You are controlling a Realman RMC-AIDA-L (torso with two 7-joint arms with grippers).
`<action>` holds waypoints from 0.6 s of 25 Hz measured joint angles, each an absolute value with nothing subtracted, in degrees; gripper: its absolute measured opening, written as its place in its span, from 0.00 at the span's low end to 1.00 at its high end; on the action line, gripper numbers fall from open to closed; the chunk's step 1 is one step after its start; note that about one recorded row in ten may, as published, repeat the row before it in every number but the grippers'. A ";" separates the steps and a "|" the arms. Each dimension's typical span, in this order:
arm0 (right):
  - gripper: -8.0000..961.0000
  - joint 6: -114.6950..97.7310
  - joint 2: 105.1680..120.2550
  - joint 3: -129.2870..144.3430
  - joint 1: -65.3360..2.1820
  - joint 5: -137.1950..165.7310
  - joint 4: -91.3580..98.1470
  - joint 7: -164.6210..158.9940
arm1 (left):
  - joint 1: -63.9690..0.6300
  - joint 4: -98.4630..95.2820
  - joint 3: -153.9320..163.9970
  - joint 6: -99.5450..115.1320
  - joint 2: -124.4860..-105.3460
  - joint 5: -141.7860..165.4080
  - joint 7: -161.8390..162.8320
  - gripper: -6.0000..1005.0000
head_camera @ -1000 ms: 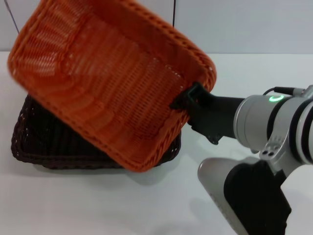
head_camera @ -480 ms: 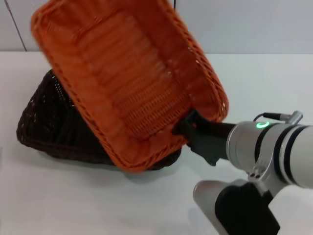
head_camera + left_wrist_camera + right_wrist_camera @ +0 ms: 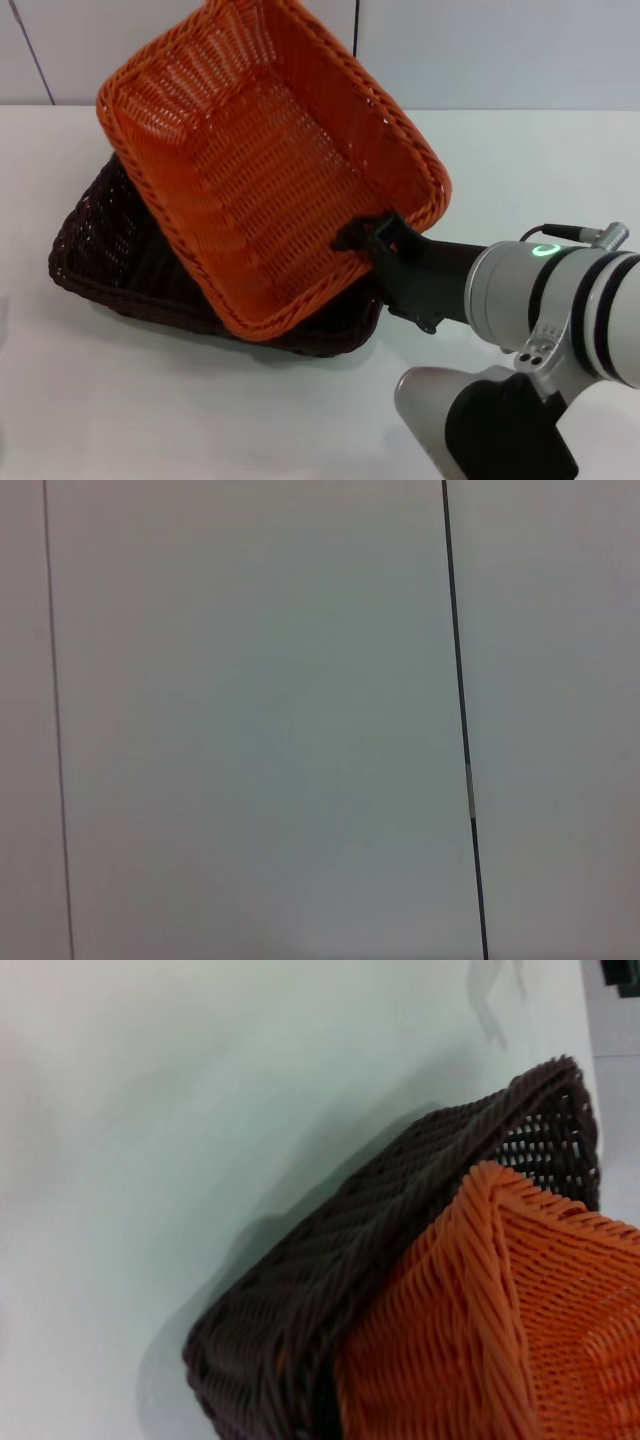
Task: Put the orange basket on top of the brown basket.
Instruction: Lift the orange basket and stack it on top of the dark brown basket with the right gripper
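The orange basket [image 3: 270,165] is held tilted over the brown basket [image 3: 110,250] in the head view, its near corner low inside the brown one and its far end raised. My right gripper [image 3: 372,238] is shut on the orange basket's near right rim. The brown basket sits on the white table, mostly covered by the orange one. In the right wrist view the orange basket [image 3: 510,1340] lies against the brown basket [image 3: 340,1290]. The left gripper is out of view; its wrist view shows only a pale wall.
The white table [image 3: 150,400] lies around the baskets. A pale panelled wall [image 3: 480,50] stands behind the table. My right arm's forearm [image 3: 560,310] fills the lower right of the head view.
The orange basket has turned and come down from high on the left toward the brown basket. The brown basket has shifted and now sits at a slant beneath it.
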State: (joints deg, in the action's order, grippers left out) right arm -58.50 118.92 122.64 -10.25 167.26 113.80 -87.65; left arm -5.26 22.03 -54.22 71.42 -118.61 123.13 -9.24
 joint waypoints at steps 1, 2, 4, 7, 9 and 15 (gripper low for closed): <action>0.32 -58.75 118.95 122.81 -10.08 167.26 114.33 -87.71 | -5.55 21.80 -54.22 71.26 -118.57 123.13 -9.24 0.67; 0.39 -59.19 118.99 123.18 -9.79 167.26 115.04 -87.81 | -5.64 21.72 -54.22 71.16 -118.57 123.13 -9.23 0.67; 0.55 -60.92 119.04 124.40 -9.07 167.25 117.11 -87.94 | -5.84 21.67 -54.22 70.94 -118.52 123.14 -9.23 0.68; 0.61 -61.85 119.09 125.61 -8.55 167.26 118.22 -87.98 | -6.08 21.62 -54.24 70.88 -118.41 123.14 -9.24 0.68; 0.65 -61.93 119.17 127.37 -8.01 167.26 118.40 -88.19 | -6.35 21.46 -54.39 70.86 -118.39 123.18 -9.27 0.68; 0.65 -59.62 119.27 130.64 -7.90 167.22 118.35 -89.94 | -7.16 21.11 -54.30 70.83 -118.30 123.42 -9.47 0.68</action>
State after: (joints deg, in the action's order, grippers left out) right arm -59.62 119.27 130.64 -7.90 167.22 118.35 -89.94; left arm -7.16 21.11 -54.30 70.83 -118.30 123.42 -9.47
